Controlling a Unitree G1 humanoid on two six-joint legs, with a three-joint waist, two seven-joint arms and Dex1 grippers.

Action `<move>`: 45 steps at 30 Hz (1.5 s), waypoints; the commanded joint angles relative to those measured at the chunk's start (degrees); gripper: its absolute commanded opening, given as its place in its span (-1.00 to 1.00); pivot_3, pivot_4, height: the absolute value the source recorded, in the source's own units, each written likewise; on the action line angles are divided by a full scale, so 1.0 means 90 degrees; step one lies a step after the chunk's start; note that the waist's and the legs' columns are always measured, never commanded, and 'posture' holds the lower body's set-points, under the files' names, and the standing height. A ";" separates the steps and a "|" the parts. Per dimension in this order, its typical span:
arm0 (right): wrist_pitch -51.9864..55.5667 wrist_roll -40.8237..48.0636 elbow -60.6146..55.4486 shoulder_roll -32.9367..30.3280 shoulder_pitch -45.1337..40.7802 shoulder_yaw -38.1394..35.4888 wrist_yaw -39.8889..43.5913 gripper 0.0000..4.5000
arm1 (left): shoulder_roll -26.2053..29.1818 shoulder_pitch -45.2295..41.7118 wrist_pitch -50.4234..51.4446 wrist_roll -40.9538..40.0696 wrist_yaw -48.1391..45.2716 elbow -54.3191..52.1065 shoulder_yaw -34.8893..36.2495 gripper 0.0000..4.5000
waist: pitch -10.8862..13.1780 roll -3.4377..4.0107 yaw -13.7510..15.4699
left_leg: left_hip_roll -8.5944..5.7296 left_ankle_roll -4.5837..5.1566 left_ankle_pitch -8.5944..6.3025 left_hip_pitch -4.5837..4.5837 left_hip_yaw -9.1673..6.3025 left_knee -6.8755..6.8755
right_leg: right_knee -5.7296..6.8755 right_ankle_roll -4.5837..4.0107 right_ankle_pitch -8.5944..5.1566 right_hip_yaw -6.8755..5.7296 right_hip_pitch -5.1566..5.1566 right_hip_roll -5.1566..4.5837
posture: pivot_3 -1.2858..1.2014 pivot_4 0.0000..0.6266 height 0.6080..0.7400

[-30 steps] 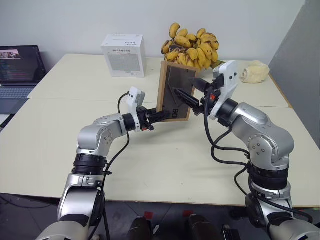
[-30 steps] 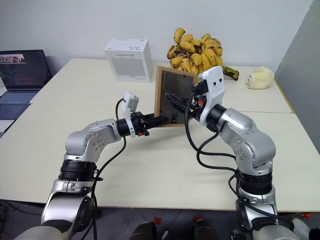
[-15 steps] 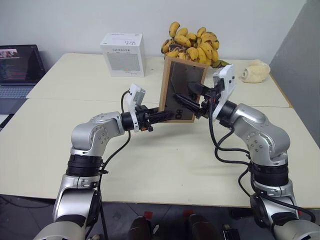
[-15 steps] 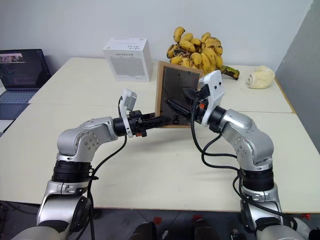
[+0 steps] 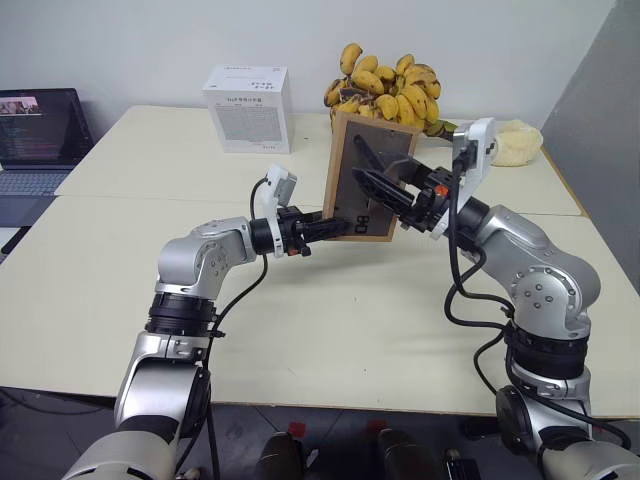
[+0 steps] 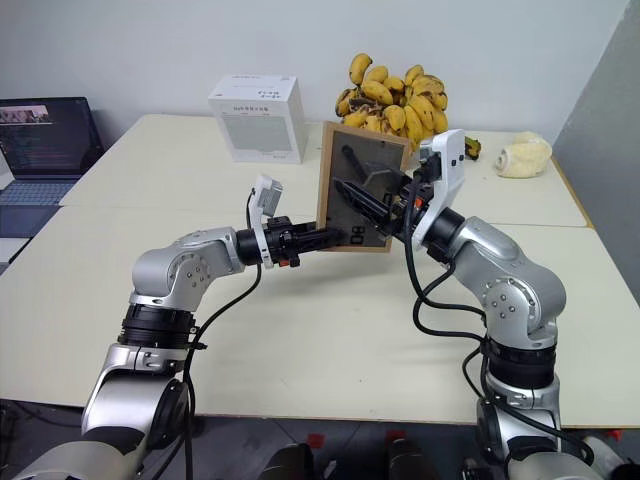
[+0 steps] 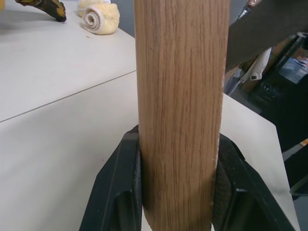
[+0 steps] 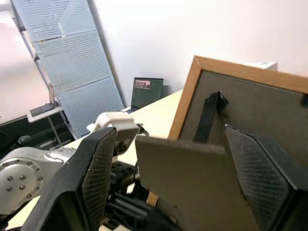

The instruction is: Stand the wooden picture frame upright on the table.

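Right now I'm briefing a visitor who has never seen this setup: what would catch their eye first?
The small light-wood picture frame, dark grey back toward the camera, held above the middle of the pale cream table. The left gripper clamps its lower left edge, while the right gripper is open around the fold-out stand. Behind it sits a big bunch of yellow bananas, beside a white box.
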 commanded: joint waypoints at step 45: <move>-1.1241 -1.0321 0.5577 -0.2810 -0.0605 0.2935 -0.4805 -0.12 | 0.1353 0.0366 0.5427 -0.4534 0.2733 -0.2029 0.2020 -0.43 | 0.0004 -0.0003 -0.0001 | -0.0008 -0.0050 0.0030 0.0011 0.0002 0.0012 | 0.0016 -0.0001 0.0001 0.0007 0.0008 -0.0014 | 0.03 -0.52 1.00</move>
